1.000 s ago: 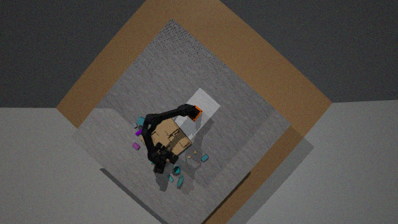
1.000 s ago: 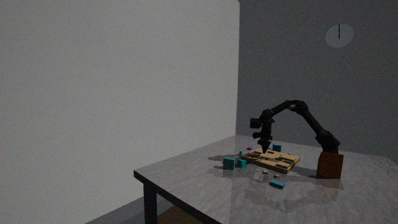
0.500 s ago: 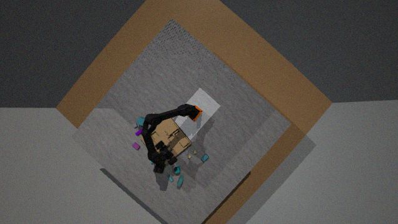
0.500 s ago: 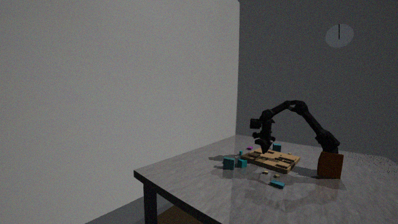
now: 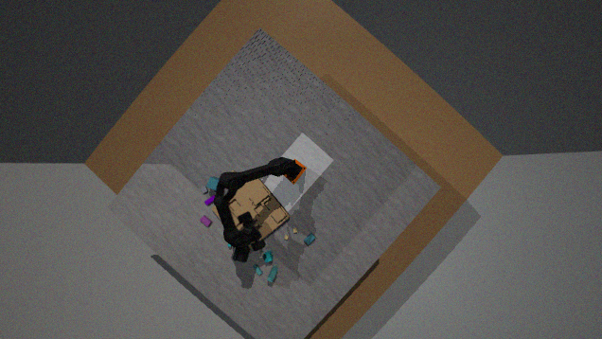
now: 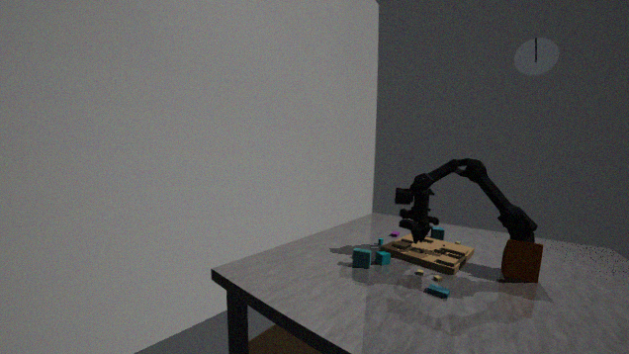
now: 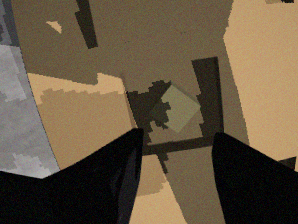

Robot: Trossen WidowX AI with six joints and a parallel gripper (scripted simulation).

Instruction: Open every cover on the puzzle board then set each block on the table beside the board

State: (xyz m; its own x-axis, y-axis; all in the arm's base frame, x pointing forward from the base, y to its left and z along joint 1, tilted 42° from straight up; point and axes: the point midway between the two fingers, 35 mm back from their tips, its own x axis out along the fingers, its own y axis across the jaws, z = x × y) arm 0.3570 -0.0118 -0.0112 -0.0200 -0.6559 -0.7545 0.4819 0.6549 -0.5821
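The wooden puzzle board point(image 5: 251, 191) point(image 6: 431, 262) point(image 7: 265, 65) lies on the table, with several dark wells and slots in its top. In the wrist view a small pale green block point(image 7: 182, 110) sits in a well, turned askew to the well's walls and partly in shadow. My gripper point(image 6: 418, 240) point(image 7: 178, 140) is partly open and empty, pointing down over the board, its fingertips on either side of the well's near edge. Two small yellow pieces point(image 5: 286, 237) point(image 6: 419, 272) lie on the table beside the board. The arm hides part of the board in the top view.
A flat blue-teal piece point(image 5: 309, 239) point(image 6: 438, 291) lies beyond the yellow pieces. Several teal pieces, including a large one point(image 5: 273, 275) point(image 6: 361, 258), stand off one board side. A magenta piece point(image 5: 205, 221) point(image 6: 395, 233) and another teal block point(image 5: 212, 184) point(image 6: 437, 233) lie off the far side.
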